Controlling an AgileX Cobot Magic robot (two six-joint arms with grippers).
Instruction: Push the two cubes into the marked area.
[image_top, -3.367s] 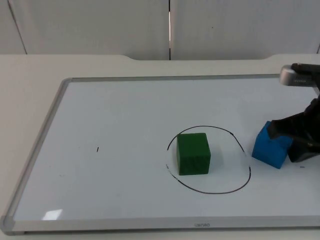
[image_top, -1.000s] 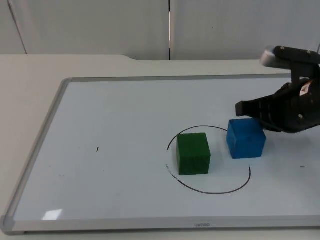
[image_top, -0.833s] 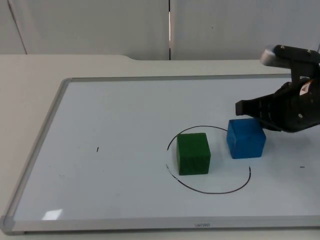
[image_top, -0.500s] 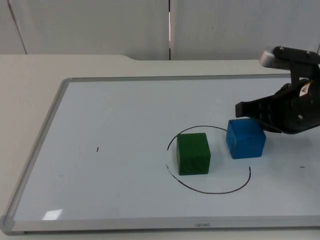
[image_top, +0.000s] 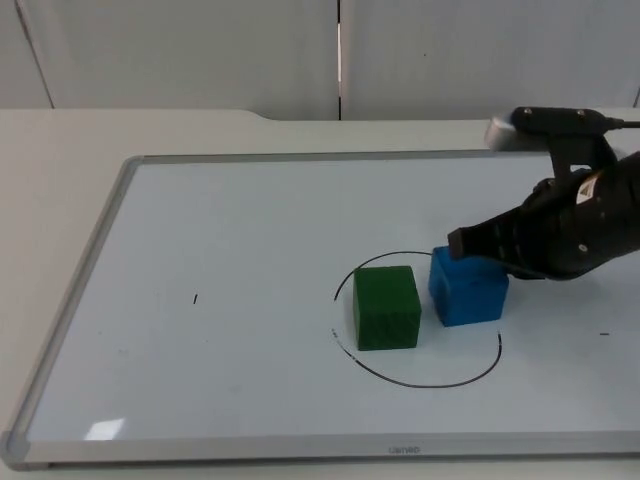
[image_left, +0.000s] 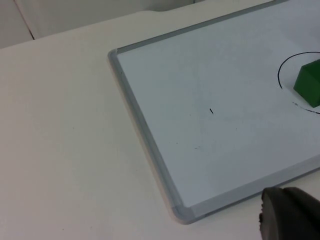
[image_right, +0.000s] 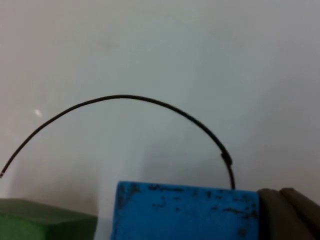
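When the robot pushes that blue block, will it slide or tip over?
Probably slide: the blue cube sits flat on the smooth whiteboard. It looks squat and stiff, so tipping seems unlikely. It may twist, since the right gripper touches one edge.

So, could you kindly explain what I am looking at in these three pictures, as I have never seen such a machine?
This is a two-armed robot at a white table. One picture looks down from a fixed camera above; the other two come from cameras on each arm's wrist. On the table lies a framed whiteboard with a black hand-drawn circle. A green cube sits inside the circle. A blue cube sits on the line beside it, a small gap between them. The right gripper presses against the blue cube's far side, pushing rather than holding it. The left gripper waits off the whiteboard's near corner. Neither holds anything.
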